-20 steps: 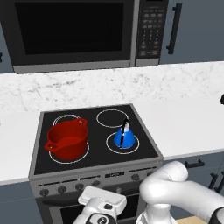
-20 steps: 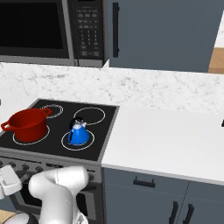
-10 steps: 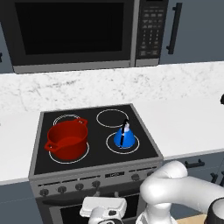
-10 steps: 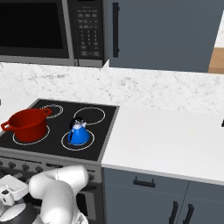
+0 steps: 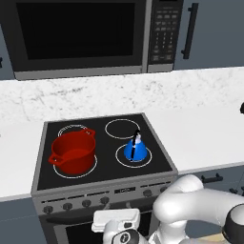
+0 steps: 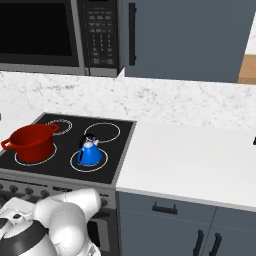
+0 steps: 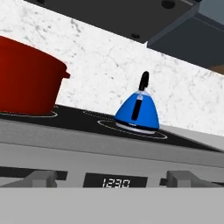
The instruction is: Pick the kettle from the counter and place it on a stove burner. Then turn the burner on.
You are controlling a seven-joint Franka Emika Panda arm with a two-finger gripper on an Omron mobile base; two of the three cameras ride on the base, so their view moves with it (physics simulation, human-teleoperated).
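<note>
- Tool low before the stove front, jaws spread wide, holding nothing.
- Grey control knobs and a small clock display sit just ahead of it.
- Small bright blue cone-shaped kettle stands upright inside the thin white ring burner, beside the red two-handled pot.
- Placement looks done; the burner step is in hand. Next: reach the matching knob and turn it.

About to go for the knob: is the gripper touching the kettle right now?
Apart. In the left base view the gripper hangs low before the stove's front panel, while the kettle stands alone on its stove burner; the hand view shows it standing free beyond the panel.
</note>
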